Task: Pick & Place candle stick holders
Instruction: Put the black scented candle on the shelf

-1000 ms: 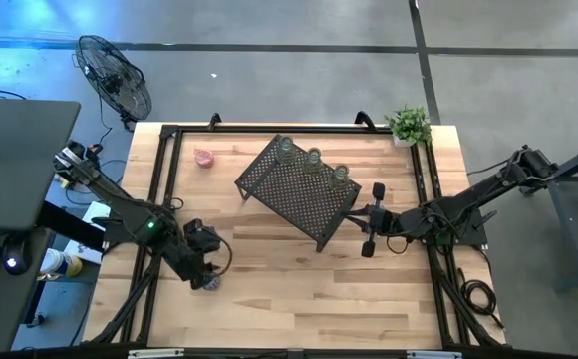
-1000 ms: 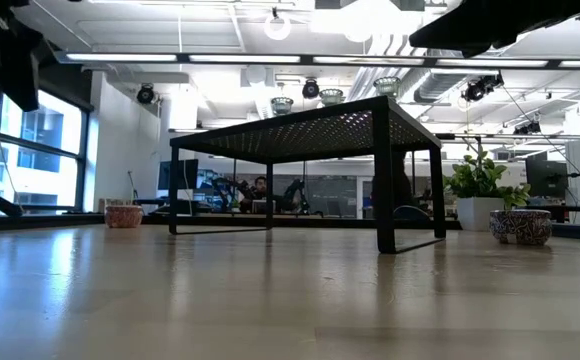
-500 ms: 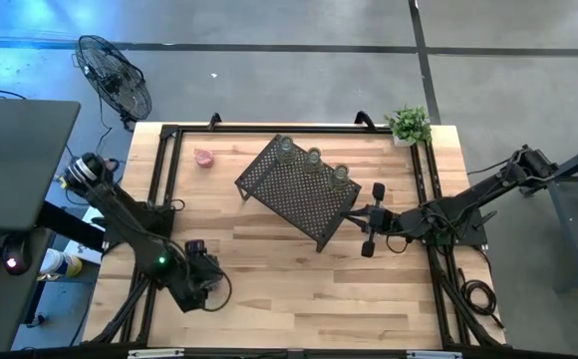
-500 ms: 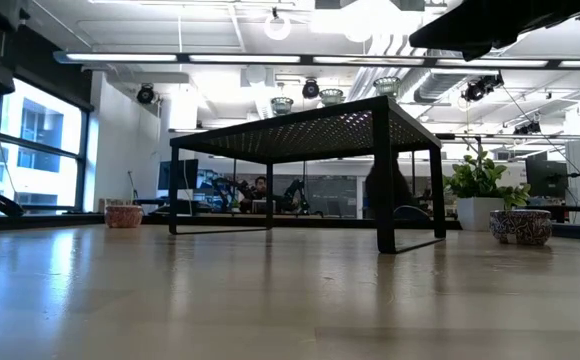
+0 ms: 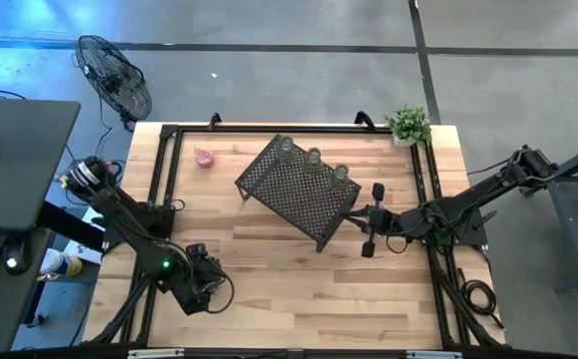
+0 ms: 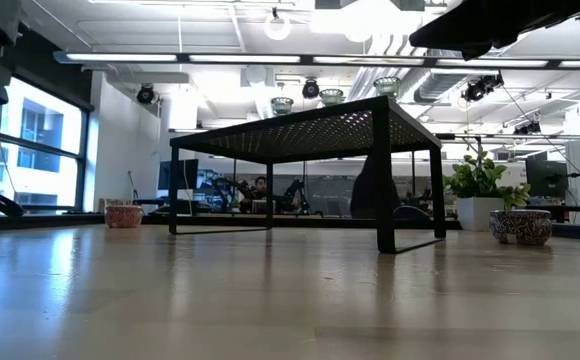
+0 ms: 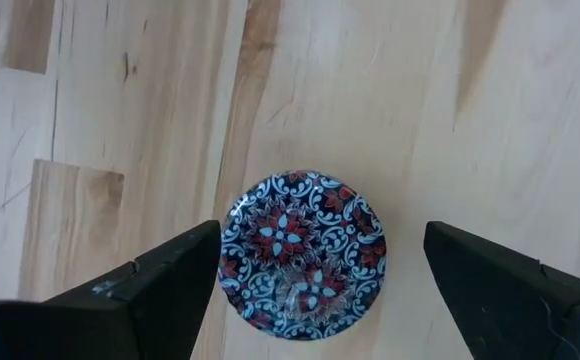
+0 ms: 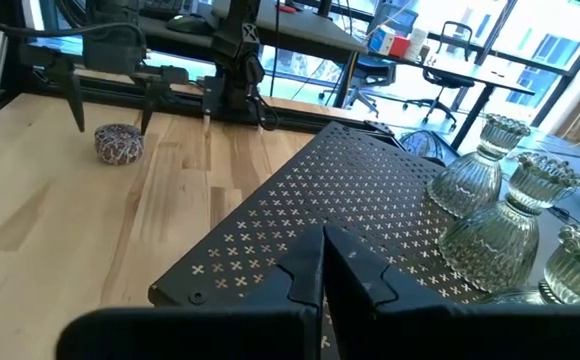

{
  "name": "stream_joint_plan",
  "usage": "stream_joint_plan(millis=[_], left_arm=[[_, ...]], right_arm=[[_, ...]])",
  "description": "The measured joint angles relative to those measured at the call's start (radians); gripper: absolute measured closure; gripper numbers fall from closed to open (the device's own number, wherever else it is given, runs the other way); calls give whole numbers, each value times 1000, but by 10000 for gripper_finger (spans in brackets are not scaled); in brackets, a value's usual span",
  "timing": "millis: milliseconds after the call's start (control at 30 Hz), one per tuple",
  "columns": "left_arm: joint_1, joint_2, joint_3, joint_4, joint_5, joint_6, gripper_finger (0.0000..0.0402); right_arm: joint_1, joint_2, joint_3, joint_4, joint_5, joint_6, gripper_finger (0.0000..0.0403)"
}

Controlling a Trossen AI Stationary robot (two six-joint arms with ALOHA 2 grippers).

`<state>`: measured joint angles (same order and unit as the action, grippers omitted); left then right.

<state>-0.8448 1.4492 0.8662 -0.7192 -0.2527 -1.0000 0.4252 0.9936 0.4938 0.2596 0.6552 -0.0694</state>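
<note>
A small round cup with a blue and red pattern stands on the bare wood near the table's near left, seen from above. My left gripper is open over it, one finger on either side with a gap to the right one. Three pale glass candle stick holders stand in a row along the far edge of the black perforated rack. A pink holder stands at the far left. My right gripper is shut and empty beside the rack's right corner.
A potted green plant stands at the far right corner. The low view shows another patterned cup on the table right of the rack. Bare wood lies between the rack and the near edge. A fan stands beyond the far left corner.
My left gripper has gone toward the table's near edge and now stands over the patterned cup, which has stayed in place.
</note>
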Motion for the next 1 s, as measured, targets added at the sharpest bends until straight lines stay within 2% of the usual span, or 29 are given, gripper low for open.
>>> stream_joint_plan(millis=[167,467,767,1000], left_arm=[[0,3,-41,71,-3,-1,57],[0,5,-46,66,-8,-1,57],[0,5,-46,58,35,-24,57],[0,4,-103,153,55,-34,57]], right_arm=[[0,0,0,0,-7,-2,402],[0,0,0,0,-8,-2,401],[0,0,0,0,-8,-3,402],[0,0,0,0,-8,-4,402]])
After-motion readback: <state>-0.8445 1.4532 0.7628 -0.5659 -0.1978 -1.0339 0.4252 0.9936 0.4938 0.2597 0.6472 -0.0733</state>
